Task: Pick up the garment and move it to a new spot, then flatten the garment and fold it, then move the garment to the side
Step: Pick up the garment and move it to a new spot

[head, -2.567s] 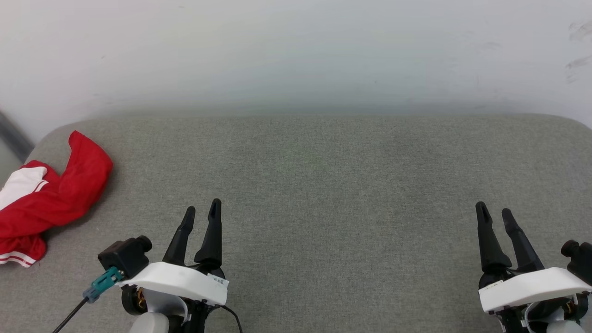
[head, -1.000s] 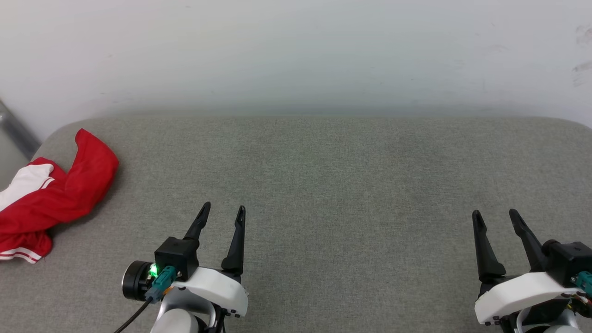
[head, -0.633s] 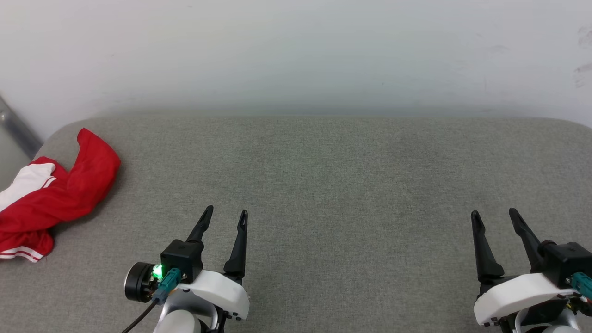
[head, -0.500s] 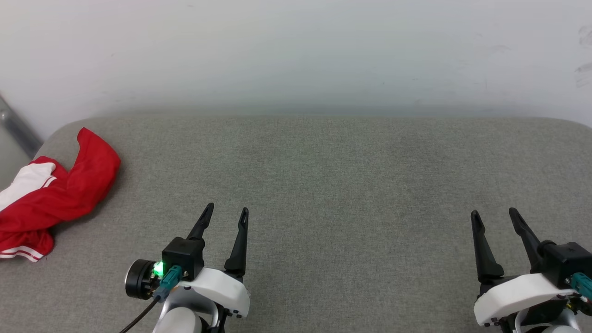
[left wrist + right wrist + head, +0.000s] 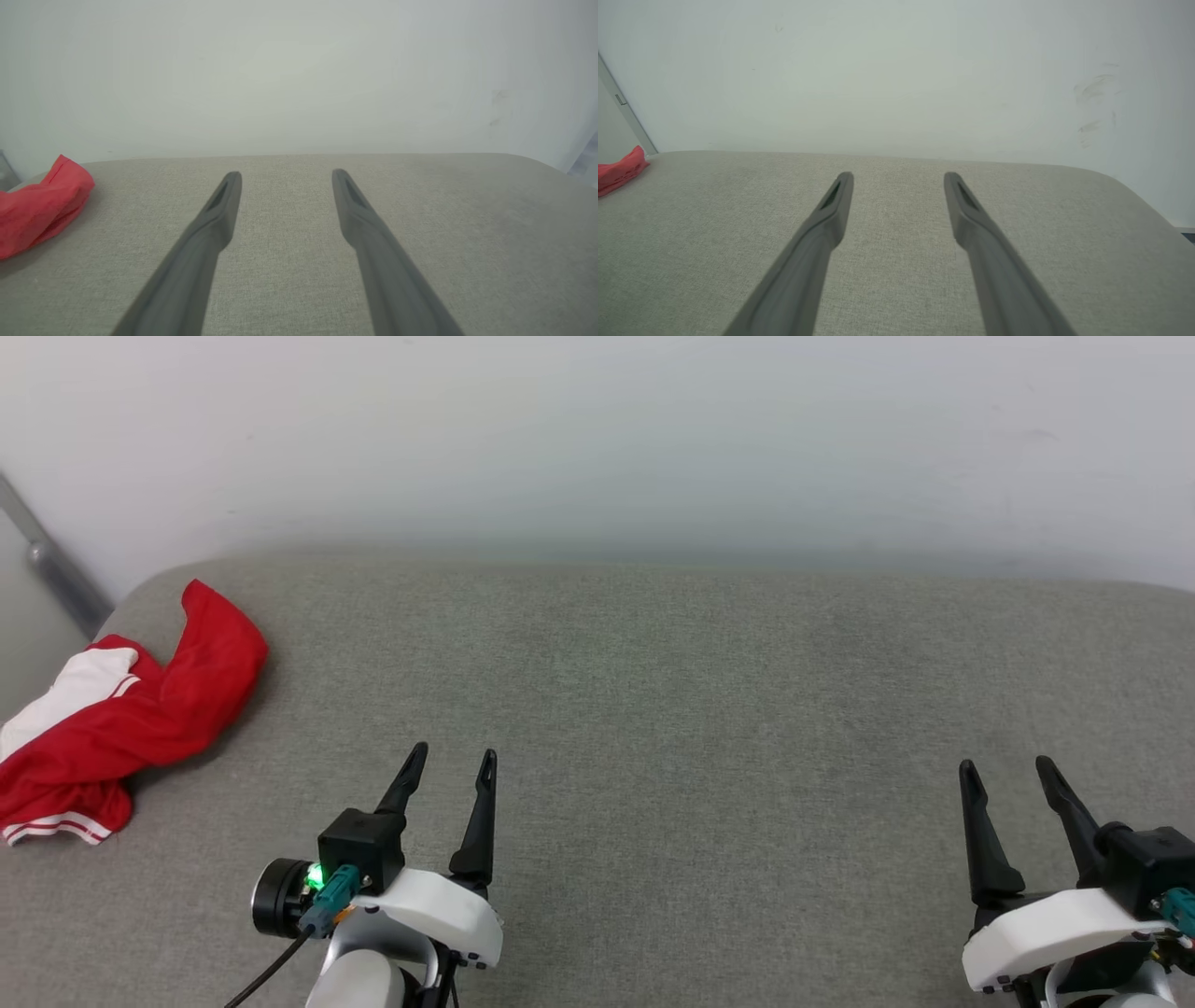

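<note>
– While the left gripper (image 5: 446,761) and right gripper (image 5: 1008,770) stand spread and empty, your red-and-white jersey (image 5: 131,728) lies crumpled at the grey cushion's (image 5: 653,709) far-left edge.
– Hazards: you pinch one layer only, or drag it off that edge.

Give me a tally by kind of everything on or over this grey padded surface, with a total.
Crumpled red and white jersey garment: 1
Dark two-finger grippers, both open and empty: 2 (left gripper, right gripper)
Grey fabric-covered padded surface: 1
Total: 4
</note>
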### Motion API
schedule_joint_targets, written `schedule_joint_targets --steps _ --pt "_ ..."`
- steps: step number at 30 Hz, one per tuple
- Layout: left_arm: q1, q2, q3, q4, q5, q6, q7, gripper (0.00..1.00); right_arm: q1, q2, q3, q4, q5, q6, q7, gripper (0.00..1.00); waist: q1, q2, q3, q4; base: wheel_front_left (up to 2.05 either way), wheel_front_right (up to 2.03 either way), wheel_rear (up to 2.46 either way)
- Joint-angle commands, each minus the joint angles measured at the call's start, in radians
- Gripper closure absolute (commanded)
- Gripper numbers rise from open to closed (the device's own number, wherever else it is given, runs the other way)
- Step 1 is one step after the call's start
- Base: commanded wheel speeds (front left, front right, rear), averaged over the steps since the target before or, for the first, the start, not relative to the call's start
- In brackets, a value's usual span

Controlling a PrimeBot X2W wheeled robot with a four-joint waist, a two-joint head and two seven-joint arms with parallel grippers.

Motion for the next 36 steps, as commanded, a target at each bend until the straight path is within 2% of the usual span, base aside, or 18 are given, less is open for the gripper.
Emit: schedule_joint_targets --steps 1,7,25,32,36 --pt "-0.008 0.0 0.002 0.001 -0.01 0.005 -0.003 0.0 0.007 0.003 -0.001 -0.005 0.0 0.0 -0.004 0.0 0.0 0.0 0.003 0.019 0.0 0.0 0.0" --pt "-0.025 0.0 -0.003 0.001 -0.029 0.014 -0.003 0.0 0.005 0.003 0.005 -0.011 0.009 0.0 0.0 0.0 0.0 0.0 0.01 0.082 0.0 0.0 0.0" --pt "-0.033 0.0 0.052 0.012 -0.042 0.033 -0.003 0.0 -0.029 0.002 0.061 -0.059 -0.026 0.0 0.026 0.0 0.0 0.0 0.033 0.39 0.0 0.0 0.0" --pt "-0.032 0.0 0.083 0.004 -0.035 0.028 -0.003 0.0 -0.043 -0.006 0.096 -0.083 -0.034 0.0 0.045 0.0 0.0 0.0 0.048 0.459 0.0 0.0 0.0" --pt "-0.028 -0.001 0.098 -0.004 -0.033 0.031 -0.003 0.0 -0.056 -0.012 0.111 -0.095 -0.034 0.0 0.059 0.0 0.0 0.0 0.062 0.468 0.0 0.0 0.0"
